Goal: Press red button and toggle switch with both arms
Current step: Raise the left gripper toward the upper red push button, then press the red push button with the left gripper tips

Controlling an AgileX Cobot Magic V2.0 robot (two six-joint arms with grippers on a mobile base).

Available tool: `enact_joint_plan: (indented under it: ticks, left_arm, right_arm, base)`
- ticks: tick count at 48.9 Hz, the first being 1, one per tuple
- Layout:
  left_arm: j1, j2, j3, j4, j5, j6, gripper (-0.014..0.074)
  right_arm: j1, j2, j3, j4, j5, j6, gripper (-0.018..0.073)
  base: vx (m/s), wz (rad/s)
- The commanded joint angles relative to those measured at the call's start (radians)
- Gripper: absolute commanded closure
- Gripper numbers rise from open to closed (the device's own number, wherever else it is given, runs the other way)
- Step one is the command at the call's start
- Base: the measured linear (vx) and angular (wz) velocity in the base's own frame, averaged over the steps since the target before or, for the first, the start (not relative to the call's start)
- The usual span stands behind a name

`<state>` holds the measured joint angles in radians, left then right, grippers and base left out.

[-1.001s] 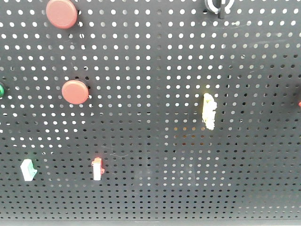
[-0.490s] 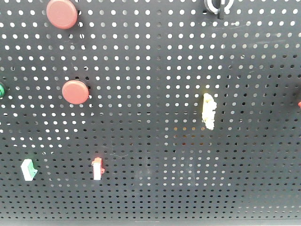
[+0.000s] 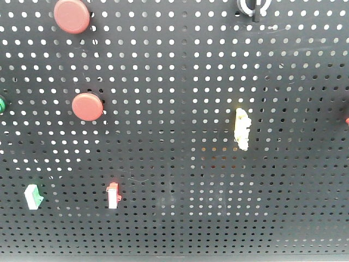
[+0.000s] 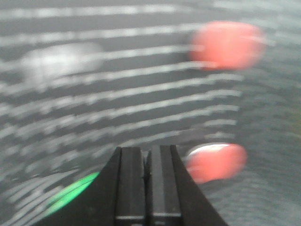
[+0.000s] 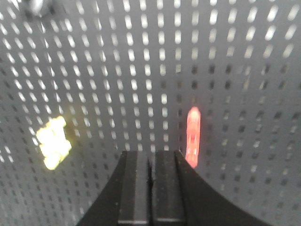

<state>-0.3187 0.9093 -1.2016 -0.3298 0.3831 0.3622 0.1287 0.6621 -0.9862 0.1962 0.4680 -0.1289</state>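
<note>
The red button [image 3: 71, 15] is the larger, duller disc at the top left of the black pegboard [image 3: 180, 82]. It is a blurred red blob in the left wrist view [image 4: 227, 44]. The toggle switch [image 3: 253, 6] sits at the top edge, partly cut off; a blurred pale spot at the top left of the right wrist view [image 5: 35, 5] may be it. My left gripper [image 4: 146, 153] is shut and empty, below the red button. My right gripper [image 5: 151, 155] is shut and empty, well below the switch. Neither gripper shows in the front view.
A smaller, brighter red button [image 3: 87, 106] [image 4: 215, 162] is below the red button, a green button [image 3: 1, 103] [image 4: 70, 193] to its left. A pale yellow tab [image 3: 242, 129] [image 5: 53, 141], a red tab [image 5: 193, 136], a red-white rocker [image 3: 113, 195] and a green-white one [image 3: 32, 196] are also mounted.
</note>
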Motion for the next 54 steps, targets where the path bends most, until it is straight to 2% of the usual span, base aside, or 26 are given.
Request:
enact_joint_plan:
  ticks: [1, 6, 21, 31, 54]
  left_arm:
    - [-0.063, 0.066, -0.114, -0.095, -0.07, 0.086, 0.0594]
    - [-0.092, 0.122, -0.203, -0.102, -0.069, 0.086, 0.0594]
    - [-0.093, 0.269, -0.403, -0.104, 0.0, 0.089, 0.0594]
    - [-0.093, 0.296, -0.411, -0.121, 0.031, 0.063, 0.0594]
    - [-0.093, 0.333, -0.411, -0.136, -0.021, 0.064, 0.0594]
  right_arm:
    - [-0.004, 0.025, -0.033, 0.006, -0.063, 0.002, 0.0562]
    - [-0.004, 0.035, -0.033, 0.003, -0.05, 0.002, 0.0562]
    - [-0.004, 0.04, -0.033, -0.004, -0.051, 0.002, 0.0562]
    - [-0.004, 0.04, -0.033, -0.004, -0.051, 0.002, 0.0562]
    - [-0.004, 0.04, -0.033, -0.007, -0.061, 0.002, 0.0562]
  base:
    - [0.0, 0.0]
    - [0.0, 0.0]
    - [0.0, 0.0]
    - [0.0, 0.0]
    - [0.0, 0.0]
